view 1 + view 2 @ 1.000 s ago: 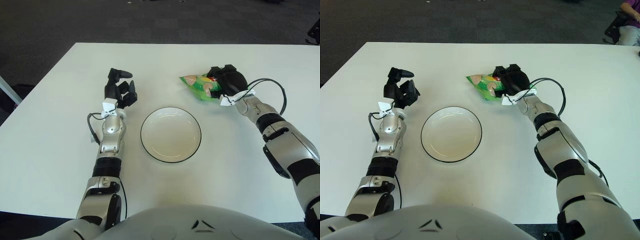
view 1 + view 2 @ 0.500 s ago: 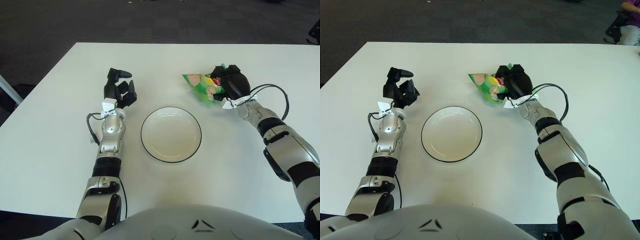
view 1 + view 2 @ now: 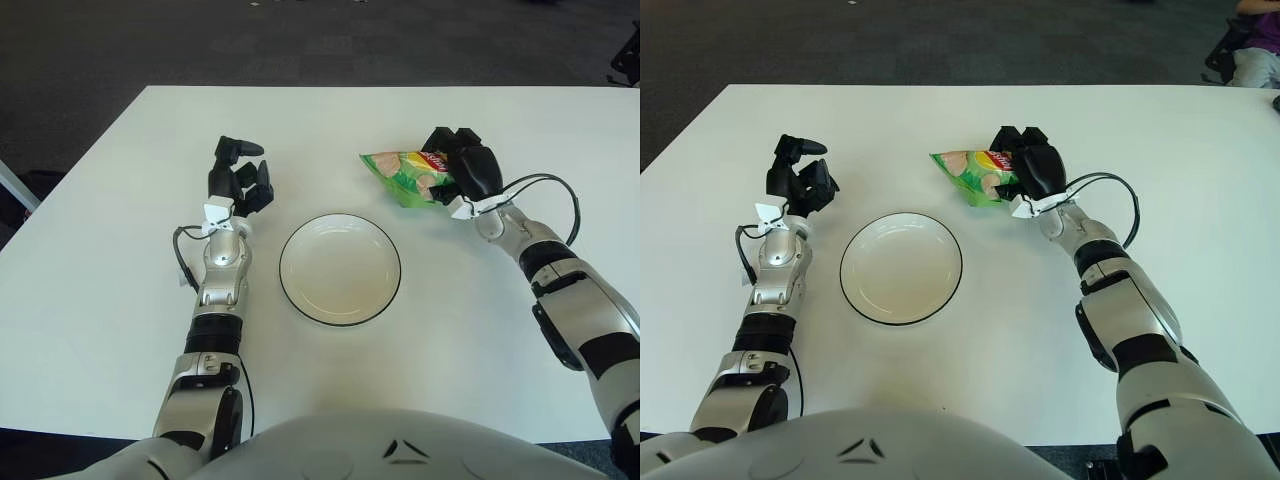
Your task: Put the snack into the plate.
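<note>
We saw the right robot hand (image 3: 465, 170) closed around one end of the green snack (image 3: 405, 177) bag, with its dark fingers wrapped over the bag's right edge. The bag stuck out to the left of that hand, and it sat beyond the plate (image 3: 340, 269) and to its right, well clear of the rim; we could not tell whether the bag touched the white worktop (image 3: 110, 260) or was lifted off it. The plate, white with a thin dark rim, stood on the worktop between the two arms and held nothing. The left robot hand (image 3: 238, 178) showed to the left of the plate, its fingers loosely bent and gripping nothing, with one finger raised above the others. A black cable (image 3: 548, 185) looped beside the right wrist. Beyond the far edge of the worktop we saw dark floor (image 3: 300, 40).
</note>
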`<state>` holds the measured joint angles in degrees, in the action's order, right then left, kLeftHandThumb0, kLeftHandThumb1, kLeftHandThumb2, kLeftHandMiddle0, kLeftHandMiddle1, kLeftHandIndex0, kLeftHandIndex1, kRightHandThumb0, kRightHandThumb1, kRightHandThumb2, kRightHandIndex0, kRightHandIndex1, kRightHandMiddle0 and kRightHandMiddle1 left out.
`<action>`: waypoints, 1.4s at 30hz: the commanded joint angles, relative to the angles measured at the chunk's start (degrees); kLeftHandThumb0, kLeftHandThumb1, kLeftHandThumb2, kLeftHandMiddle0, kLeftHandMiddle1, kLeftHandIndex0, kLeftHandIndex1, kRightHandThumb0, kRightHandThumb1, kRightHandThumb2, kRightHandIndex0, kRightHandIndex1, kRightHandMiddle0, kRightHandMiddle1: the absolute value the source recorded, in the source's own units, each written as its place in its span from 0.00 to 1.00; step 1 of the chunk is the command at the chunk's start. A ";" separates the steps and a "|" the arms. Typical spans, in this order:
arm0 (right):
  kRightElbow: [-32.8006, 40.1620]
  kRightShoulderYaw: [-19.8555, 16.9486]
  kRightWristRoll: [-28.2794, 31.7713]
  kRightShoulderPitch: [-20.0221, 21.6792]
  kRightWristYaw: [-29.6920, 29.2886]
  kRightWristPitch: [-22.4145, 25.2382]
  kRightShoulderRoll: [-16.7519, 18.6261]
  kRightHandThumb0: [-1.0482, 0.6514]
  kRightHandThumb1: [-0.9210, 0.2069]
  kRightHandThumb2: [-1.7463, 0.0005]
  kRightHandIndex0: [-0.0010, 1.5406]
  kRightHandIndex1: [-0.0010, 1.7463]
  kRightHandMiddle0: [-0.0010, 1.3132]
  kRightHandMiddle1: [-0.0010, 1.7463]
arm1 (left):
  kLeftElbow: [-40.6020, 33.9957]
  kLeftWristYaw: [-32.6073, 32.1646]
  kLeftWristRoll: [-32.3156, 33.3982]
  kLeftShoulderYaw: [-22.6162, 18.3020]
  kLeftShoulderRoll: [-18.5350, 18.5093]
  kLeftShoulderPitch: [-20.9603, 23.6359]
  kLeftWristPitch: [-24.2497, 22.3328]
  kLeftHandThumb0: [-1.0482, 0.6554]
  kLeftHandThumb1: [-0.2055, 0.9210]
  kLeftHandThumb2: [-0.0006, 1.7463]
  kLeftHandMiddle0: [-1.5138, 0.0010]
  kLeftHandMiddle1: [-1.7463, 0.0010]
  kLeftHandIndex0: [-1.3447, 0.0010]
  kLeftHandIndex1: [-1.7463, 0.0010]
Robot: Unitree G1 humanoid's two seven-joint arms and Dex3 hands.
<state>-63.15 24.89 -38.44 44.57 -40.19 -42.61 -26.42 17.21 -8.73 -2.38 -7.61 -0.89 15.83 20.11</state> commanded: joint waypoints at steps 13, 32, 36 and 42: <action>18.26 -7.26 3.85 -3.19 5.14 -7.73 -1.07 0.84 0.33 0.42 0.28 1.00 0.39 1.00 | 1.52 -0.77 -0.98 0.06 -0.92 0.99 0.08 0.39 0.77 0.49 0.35 0.00 0.73 0.00; 36.45 -10.10 6.89 -10.44 19.59 -10.15 0.62 0.68 0.14 0.74 0.50 1.00 0.46 1.00 | 5.54 -1.61 -1.30 0.18 -1.34 2.32 1.04 0.39 0.77 0.49 0.36 0.00 0.73 0.00; 39.02 -9.99 6.98 -11.54 22.02 -12.03 0.90 0.65 0.08 0.82 0.54 1.00 0.47 1.00 | 6.28 -1.75 -1.33 0.28 -1.36 2.66 1.12 0.39 0.77 0.49 0.37 0.00 0.73 0.00; 42.44 -9.79 9.13 -14.08 26.54 -12.73 1.14 0.64 0.06 0.85 0.55 1.00 0.48 1.00 | 7.40 -1.80 -1.22 0.26 -1.45 2.99 1.10 0.39 0.77 0.49 0.37 0.00 0.73 0.00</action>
<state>-22.79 15.28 -31.72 32.02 -15.95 -54.61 -25.34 23.54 -10.10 -3.25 -7.41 -1.85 17.85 20.75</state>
